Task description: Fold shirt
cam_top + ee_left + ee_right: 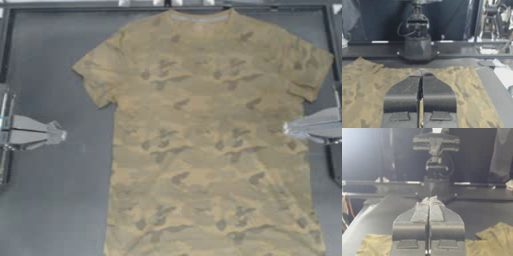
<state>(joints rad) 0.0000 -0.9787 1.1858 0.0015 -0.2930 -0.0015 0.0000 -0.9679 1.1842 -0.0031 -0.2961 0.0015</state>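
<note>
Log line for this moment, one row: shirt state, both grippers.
shirt: flat, unfolded, neckband at top edge | left gripper: shut, on bare table left of shirt | right gripper: shut, at shirt's right edge

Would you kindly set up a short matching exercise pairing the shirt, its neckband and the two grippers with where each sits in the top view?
Things:
1. shirt
2. neckband
3. left gripper
4. right gripper

Places:
A. over the shirt's right edge
B. on bare table, left of the shirt
C. spread flat mid-table
D. by the table's top edge

Pairs: 1-C, 2-D, 3-B, 4-A
</note>
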